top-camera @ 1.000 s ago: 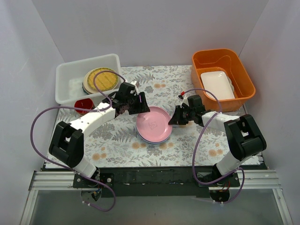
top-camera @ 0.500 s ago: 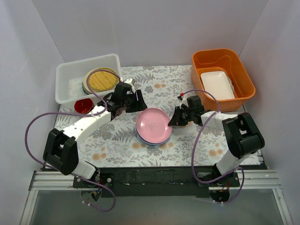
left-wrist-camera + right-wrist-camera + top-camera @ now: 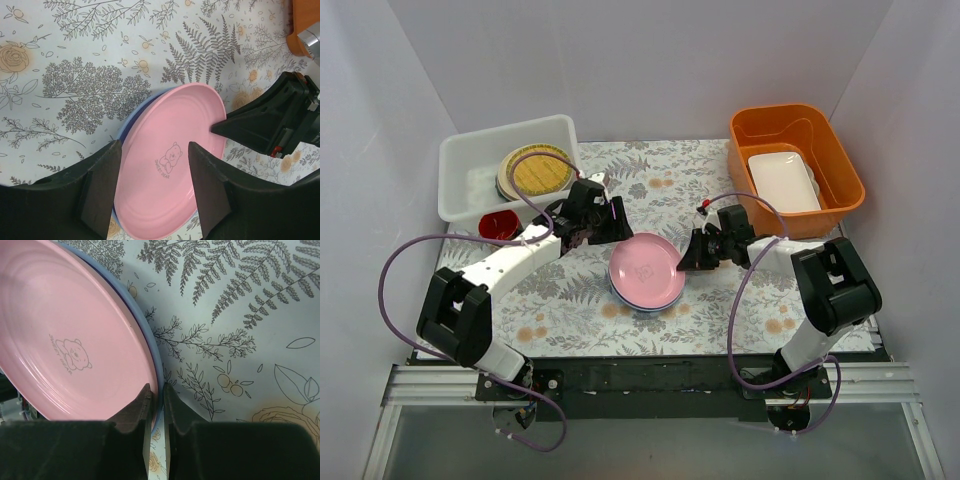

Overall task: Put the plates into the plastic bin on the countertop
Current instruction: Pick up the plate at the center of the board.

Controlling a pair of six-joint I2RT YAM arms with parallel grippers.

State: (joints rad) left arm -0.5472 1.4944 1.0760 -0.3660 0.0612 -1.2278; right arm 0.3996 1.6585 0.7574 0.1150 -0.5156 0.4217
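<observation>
1. Two fingers of the right pincer [image 3: 156, 390] are pressed almost together on the right rim of the pink plate [image 3: 643, 266], pinching it.
2. Just under that rim lies a blue plate [image 3: 131, 116], showing only as a thin edge. I cannot tell whether the fingers catch it too.
3. The left pincer [image 3: 152, 147] hangs spread wide over the pink plate's left side and touches nothing.
4. Over the last second the right pincer has hardly moved, and the pink plate sits off-centre on the blue plate. The left pincer has shifted only slightly.
5. Both plates rest mid-countertop [image 3: 570, 300], well apart from the bin [image 3: 510, 128] at far left, which already holds a yellow plate [image 3: 540, 170].
6. The offset suggests the top plate is being freed from the stack, probably for the left arm, which is nearer the bin. Neither plate on the countertop is binned yet, and a thin rim pinch could slip.
</observation>
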